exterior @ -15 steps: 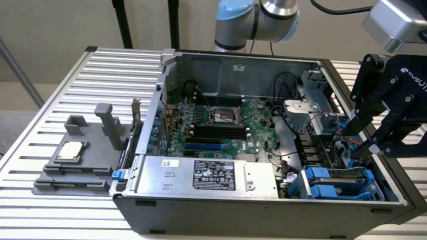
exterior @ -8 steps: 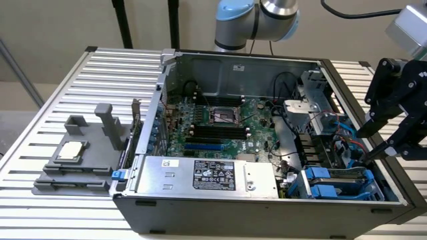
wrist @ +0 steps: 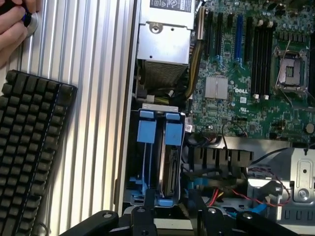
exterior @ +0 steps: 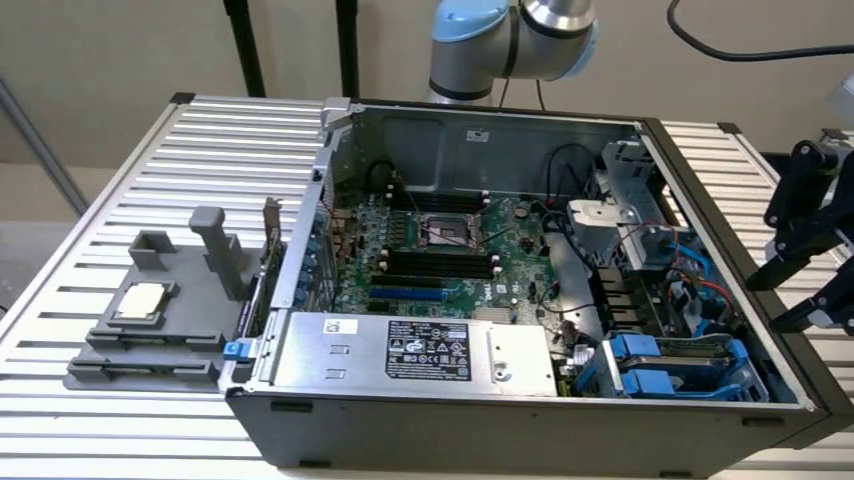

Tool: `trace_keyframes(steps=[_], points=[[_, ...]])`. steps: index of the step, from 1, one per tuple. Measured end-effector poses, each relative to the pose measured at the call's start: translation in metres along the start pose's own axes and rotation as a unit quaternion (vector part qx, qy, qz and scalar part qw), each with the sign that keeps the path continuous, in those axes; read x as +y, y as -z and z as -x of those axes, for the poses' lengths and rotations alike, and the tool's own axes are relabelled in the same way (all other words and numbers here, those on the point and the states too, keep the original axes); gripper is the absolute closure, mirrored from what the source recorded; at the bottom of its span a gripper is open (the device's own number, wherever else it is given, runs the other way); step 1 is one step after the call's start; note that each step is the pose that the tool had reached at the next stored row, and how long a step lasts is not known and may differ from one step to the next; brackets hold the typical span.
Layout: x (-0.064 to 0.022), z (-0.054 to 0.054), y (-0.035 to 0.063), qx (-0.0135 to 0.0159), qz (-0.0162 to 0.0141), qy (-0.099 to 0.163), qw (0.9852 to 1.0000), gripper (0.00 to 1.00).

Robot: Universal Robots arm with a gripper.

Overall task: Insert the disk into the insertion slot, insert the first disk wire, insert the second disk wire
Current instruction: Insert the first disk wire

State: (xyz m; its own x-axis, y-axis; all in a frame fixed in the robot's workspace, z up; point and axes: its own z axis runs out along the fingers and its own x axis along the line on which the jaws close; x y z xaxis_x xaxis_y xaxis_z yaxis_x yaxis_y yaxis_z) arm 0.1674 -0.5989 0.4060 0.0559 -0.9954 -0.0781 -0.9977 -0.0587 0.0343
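Apparently the flat silver-grey disk (wrist: 170, 169) in its blue frame already sits edge-up in the grey-blue plastic insertion slot (exterior: 674, 375), at the open case's near corner on the exterior view's right. So the wire steps look to be in hand. The black gripper (wrist: 171, 206) hovers to the right of that slot, jaws apart and empty; seating a connector would call for a fine, square pinch.

This looks like a robotics lab or test workshop: a desk (exterior: 107, 180) of ribbed aluminium profiles carries an opened computer case (exterior: 534, 425) with its green motherboard (exterior: 454, 265) bare, a robot arm (exterior: 514, 40) rises at the far side, a grey moulded fixture (exterior: 160, 330) sits at the exterior view's left, and a black keyboard (wrist: 29, 147) lies near a person's hand (wrist: 12, 24).
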Motion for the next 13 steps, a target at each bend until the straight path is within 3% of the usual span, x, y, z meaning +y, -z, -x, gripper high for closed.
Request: trace_keyframes(steps=[3,13], points=[[-0.0063,-0.001,-0.0052,0.0003,0.0002,0.003,1.0000,0.60],[-0.0034,-0.001,-0.0237,0.0007,0.0010,0.014,0.9999,0.60]])
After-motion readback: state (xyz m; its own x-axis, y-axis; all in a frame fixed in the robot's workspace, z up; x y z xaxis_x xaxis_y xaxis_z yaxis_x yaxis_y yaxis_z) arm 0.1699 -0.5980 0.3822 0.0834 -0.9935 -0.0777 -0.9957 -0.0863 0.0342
